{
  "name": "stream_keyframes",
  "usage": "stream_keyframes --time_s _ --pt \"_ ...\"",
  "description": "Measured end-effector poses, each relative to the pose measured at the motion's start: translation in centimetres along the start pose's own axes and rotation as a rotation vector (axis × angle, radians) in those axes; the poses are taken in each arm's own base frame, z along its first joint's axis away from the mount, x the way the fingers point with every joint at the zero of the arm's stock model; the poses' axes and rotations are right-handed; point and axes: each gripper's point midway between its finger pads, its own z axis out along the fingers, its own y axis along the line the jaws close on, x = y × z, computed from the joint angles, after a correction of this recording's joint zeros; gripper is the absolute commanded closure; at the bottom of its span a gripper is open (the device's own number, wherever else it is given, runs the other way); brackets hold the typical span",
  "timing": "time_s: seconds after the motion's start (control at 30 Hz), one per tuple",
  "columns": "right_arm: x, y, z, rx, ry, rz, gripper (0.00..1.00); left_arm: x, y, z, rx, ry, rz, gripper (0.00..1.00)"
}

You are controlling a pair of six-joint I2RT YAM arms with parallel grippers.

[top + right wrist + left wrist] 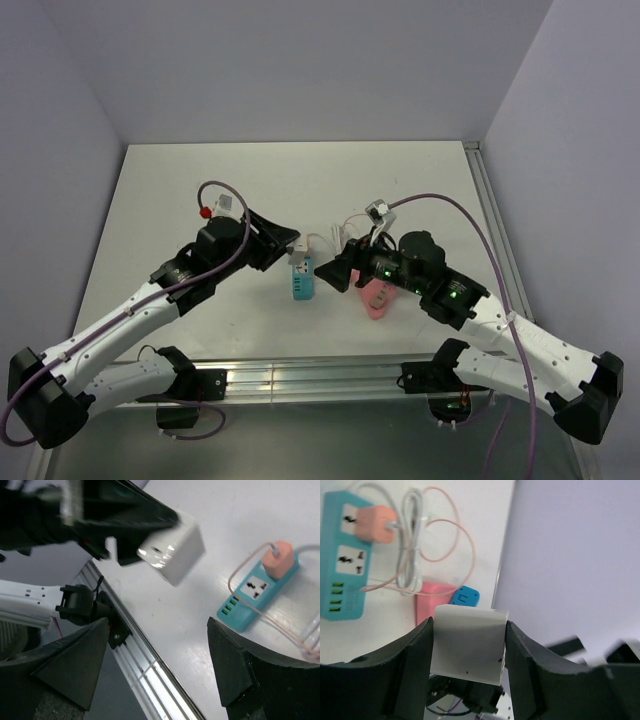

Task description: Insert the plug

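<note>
My left gripper [468, 645] is shut on a white cube plug [468, 642] and holds it above the table. In the top view the left gripper [288, 246] and the plug [297, 257] are just above the far end of a teal power strip [302, 285]. The strip [342, 555] has a pink plug [375, 524] in its end socket, one free socket below it and green USB ports. My right gripper [340, 268] is open and empty to the right of the strip. In the right wrist view the right gripper [158, 645] looks at the white plug [172, 547] and the strip [250, 597].
A pink block [377, 297] lies under the right arm, with a small blue plug [465, 597] beside it. A coiled white and pink cable [412, 545] lies by the strip. An aluminium rail [310, 378] runs along the table's near edge.
</note>
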Motion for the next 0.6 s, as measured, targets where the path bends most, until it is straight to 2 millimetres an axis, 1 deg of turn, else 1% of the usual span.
stream_keyframes --time_s 0.03,0.1,0.2,0.27,0.43,0.6 --pt "-0.4 0.6 0.2 0.004 -0.015 -0.018 0.15 -0.1 0.8 0.3 -0.041 -0.016 -0.040 1.00" --pt "-1.2 1.7 0.8 0.008 -0.043 -0.049 0.16 0.1 1.8 0.6 -0.093 -0.035 -0.090 1.00" --pt "-2.0 2.3 2.0 0.039 -0.079 -0.083 0.18 0.6 2.5 0.6 -0.135 -0.056 -0.149 1.00" --pt "-2.0 2.2 2.8 0.074 -0.084 -0.101 0.19 0.7 2.5 0.6 -0.144 -0.073 -0.184 1.00" --pt "-0.5 1.4 4.3 0.155 -0.074 -0.153 0.20 0.4 1.9 -0.1 -0.131 -0.114 -0.271 1.00" --pt "-0.8 1.3 5.1 0.202 -0.135 -0.187 0.25 0.1 1.4 -0.6 -0.107 -0.129 -0.344 1.00"
